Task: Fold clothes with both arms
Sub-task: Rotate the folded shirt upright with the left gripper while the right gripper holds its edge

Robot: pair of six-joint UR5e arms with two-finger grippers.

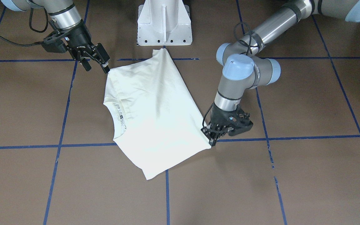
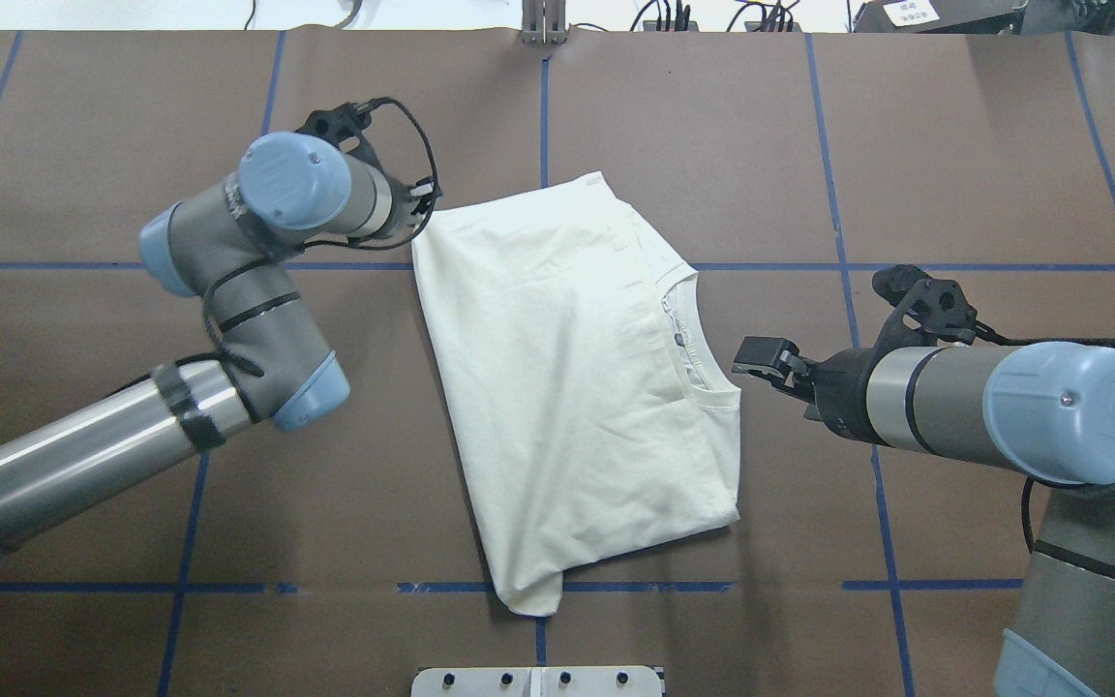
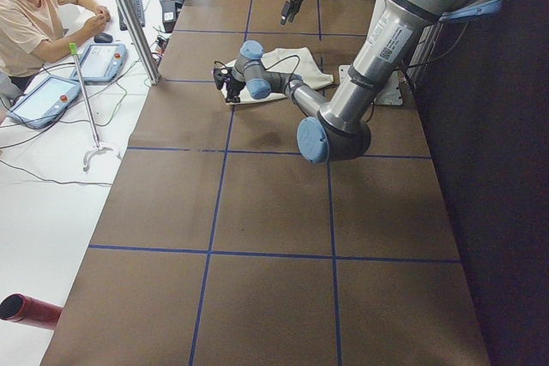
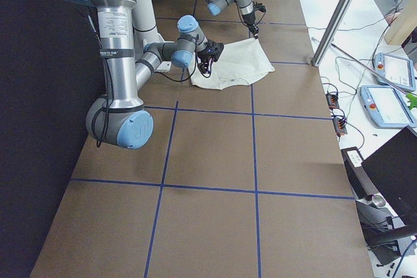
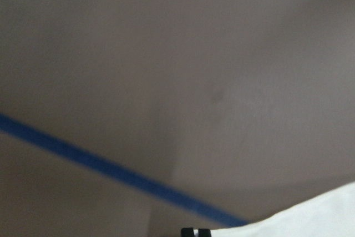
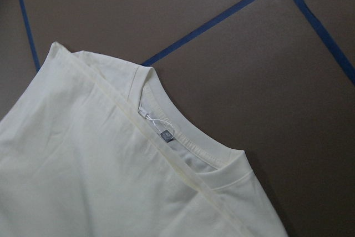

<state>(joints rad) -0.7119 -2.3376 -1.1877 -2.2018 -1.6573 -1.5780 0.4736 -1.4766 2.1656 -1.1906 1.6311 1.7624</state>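
Here's the left tool (image 1: 212, 140), low on the brown paper-covered counter (image 1: 308, 181), tips right at a corner of the cream-white cloth T-shirt (image 1: 155, 109). It is pinching the cloth, not only touching it. The shirt lies flat and folded, plain side up, spreading away from that tool towards the right tool (image 1: 97, 68). That one hangs with fingers spread, holding nothing, just beside the shoulder edge, with the ribbed collar (image 6: 183, 140) close ahead of it.

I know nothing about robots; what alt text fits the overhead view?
A folded cream shirt lies on a brown table, collar toward the open right gripper beside it. The left gripper is at the shirt's far left corner.
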